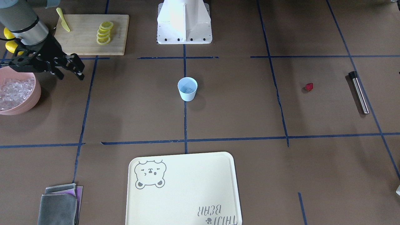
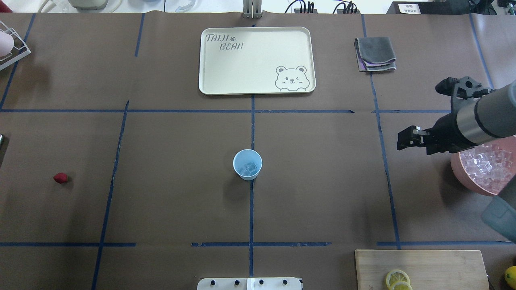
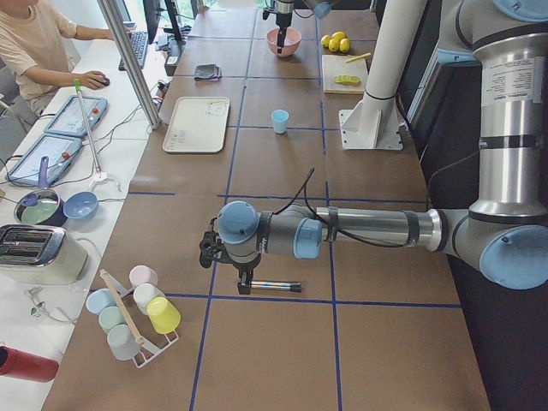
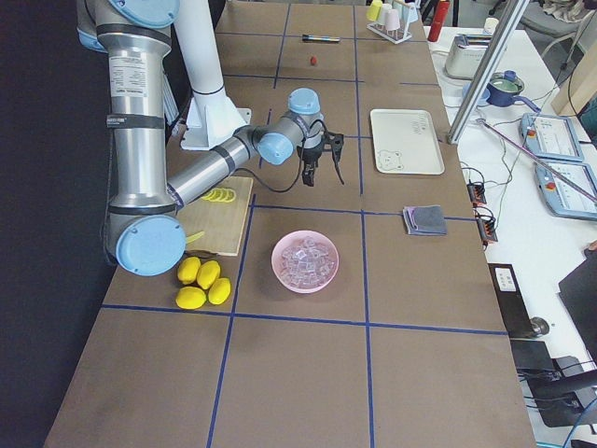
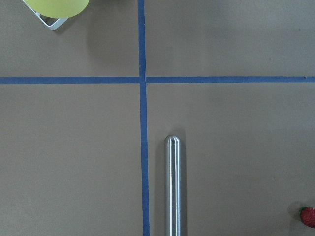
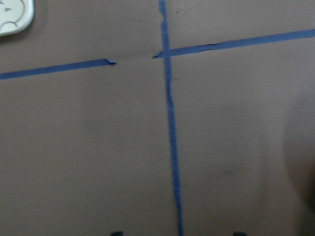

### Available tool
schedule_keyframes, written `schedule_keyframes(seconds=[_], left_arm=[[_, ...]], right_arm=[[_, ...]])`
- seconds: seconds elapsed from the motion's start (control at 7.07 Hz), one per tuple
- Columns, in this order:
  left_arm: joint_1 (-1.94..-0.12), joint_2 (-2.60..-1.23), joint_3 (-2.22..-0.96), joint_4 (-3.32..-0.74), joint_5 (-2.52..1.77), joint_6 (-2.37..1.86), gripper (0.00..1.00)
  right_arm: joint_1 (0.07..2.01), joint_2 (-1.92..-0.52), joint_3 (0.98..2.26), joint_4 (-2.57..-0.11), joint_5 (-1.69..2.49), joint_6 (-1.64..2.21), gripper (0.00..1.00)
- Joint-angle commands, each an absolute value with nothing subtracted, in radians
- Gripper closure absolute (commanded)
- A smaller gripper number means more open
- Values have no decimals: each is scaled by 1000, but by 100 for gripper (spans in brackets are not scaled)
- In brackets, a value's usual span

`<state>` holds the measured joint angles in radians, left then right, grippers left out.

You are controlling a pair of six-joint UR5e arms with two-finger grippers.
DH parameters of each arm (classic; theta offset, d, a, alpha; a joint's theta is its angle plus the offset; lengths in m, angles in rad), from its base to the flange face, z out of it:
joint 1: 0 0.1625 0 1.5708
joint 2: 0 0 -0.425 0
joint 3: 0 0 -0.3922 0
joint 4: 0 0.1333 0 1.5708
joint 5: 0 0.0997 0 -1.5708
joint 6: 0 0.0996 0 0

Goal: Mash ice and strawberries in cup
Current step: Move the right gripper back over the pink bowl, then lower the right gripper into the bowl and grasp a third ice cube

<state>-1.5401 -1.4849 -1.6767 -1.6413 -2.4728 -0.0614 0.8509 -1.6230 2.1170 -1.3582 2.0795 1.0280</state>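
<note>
The pale blue cup (image 1: 187, 89) (image 2: 247, 164) stands upright at the table's middle, with a few clear pieces of ice (image 2: 250, 167) inside. More ice fills a pink bowl (image 2: 479, 183) (image 1: 32, 100). One dark red strawberry (image 1: 309, 87) (image 2: 61, 177) (image 5: 308, 216) lies alone on the table. My right gripper (image 1: 71, 76) (image 2: 407, 139) hovers beside the bowl, open, with nothing between its fingers. My left gripper (image 3: 248, 268) hangs over a steel rod (image 5: 173, 187) (image 1: 359, 92); I cannot tell whether it is open or shut.
A cream bear tray (image 2: 258, 60), folded grey cloths (image 2: 375, 54), a cutting board (image 1: 81, 43) with lemon slices (image 1: 104, 32) and a yellow knife (image 1: 63, 20). Whole lemons (image 4: 201, 280) lie near the bowl. A rack of cups (image 3: 137, 308) stands at the left end, away from where a person sits.
</note>
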Motion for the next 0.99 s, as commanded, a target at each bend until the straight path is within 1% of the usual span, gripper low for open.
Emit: schedule_keyframes(seconds=[0.0,0.14,0.42,0.57,0.71,0.85], left_arm=[[-1540,-1485,-1677,-1641,-2473,-61,0],[-1540,-1485,-1677,-1641,-2473,-61,0],[-1540,-1485,-1677,-1641,-2473,-61,0],[-1540,-1485,-1677,-1641,-2473,-61,0],[-1540,-1485,-1677,-1641,-2473,-61,0],[-1540,-1485,-1677,-1641,-2473,-61,0]], right_arm=[[955,-1768,2112,-1359,2083,614,16],[985,-1796,2102,-1359,2083,457,15],[989,-1806,2076,-1359,2085,240,12],[989,-1807,2044,-1312,2095,148,12],[989,-1810,1993,-1248,2173,117,12],[989,-1809,1968,-1233,2202,111,13]])
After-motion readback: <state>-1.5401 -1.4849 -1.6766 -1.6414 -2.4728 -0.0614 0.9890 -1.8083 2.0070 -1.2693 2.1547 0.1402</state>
